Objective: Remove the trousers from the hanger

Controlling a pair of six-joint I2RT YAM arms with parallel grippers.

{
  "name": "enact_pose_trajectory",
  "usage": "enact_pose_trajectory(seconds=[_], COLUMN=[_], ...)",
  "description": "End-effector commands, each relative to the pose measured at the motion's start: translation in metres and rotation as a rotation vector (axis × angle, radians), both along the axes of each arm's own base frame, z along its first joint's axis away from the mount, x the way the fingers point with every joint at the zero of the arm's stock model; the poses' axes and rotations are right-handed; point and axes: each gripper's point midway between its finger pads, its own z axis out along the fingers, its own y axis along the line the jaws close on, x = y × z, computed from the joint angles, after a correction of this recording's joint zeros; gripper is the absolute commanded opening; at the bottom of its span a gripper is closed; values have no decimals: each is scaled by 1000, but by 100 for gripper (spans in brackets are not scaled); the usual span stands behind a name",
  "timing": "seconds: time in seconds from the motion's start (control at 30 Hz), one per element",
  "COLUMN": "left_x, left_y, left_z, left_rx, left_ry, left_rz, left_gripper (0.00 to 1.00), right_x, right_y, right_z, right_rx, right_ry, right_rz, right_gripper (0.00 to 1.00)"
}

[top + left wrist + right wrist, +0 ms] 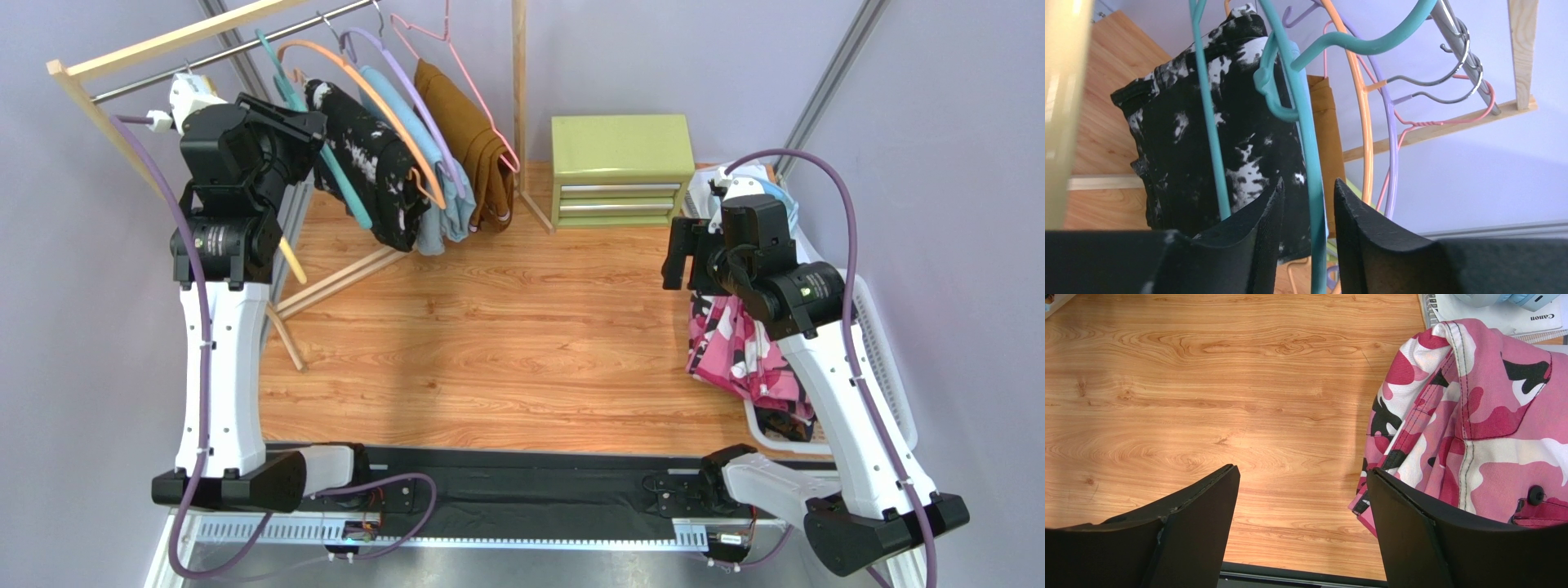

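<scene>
The pink camouflage trousers (pixel 736 355) (pixel 1487 416) lie heaped at the table's right side, spilling over the basket's edge, off any hanger. My right gripper (pixel 682 255) (pixel 1303 473) hovers just left of them, open, with only bare wood between its fingers. At the rack, my left gripper (pixel 309 123) (pixel 1308 184) is open a little. A thin bar of the teal hanger (pixel 285 76) (pixel 1310 147) runs between its fingers with a gap on each side. A black garment with white splotches (pixel 368 172) (pixel 1198 141) hangs on the orange hanger.
A wooden clothes rack (pixel 147 52) with a metal rail stands at the back left, carrying orange, purple and pink hangers, a light blue garment (pixel 432 227) and a brown garment (pixel 472 147). A green drawer box (pixel 620 165) sits at the back. A white basket (pixel 886 355) is at the right.
</scene>
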Motion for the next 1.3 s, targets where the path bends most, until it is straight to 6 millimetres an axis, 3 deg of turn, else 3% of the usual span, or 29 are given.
enact_pose_trajectory(seconds=[0.0,0.23,0.27,0.33,0.43,0.6,0.77,0.83,1.03,1.27], left_x=[-25,-57,-61,-77,-103,-138,-178,-191,-225,-254], left_y=[1,-9,-11,-18,-36,-79,-132,-147,-173,-201], left_z=[14,34,33,41,52,57,62,55,43,-3], left_rx=[2,18,25,32,62,79,123,114,126,73], left_ry=[-50,-101,-95,-121,-173,-271,-365,-341,-353,-284], left_rz=[-3,-66,-76,-119,-226,-494,-899,-1065,-1286,-1443], left_gripper=[44,60,74,88,93,94,96,99,99,100], right_x=[0,-2,-3,-4,-6,-10,-13,-12,-13,-18], right_y=[5,9,10,12,15,26,46,55,80,100], right_z=[17,18,19,19,19,20,6,5,-16,-33], right_rx=[37,68,72,84,105,178,283,340,496,636], right_ry=[-63,-51,-52,-45,-37,-25,22,29,111,176], right_rz=[13,20,21,26,30,45,73,86,87,94], right_gripper=[81,81,81,81,81,81,81,81,81,82])
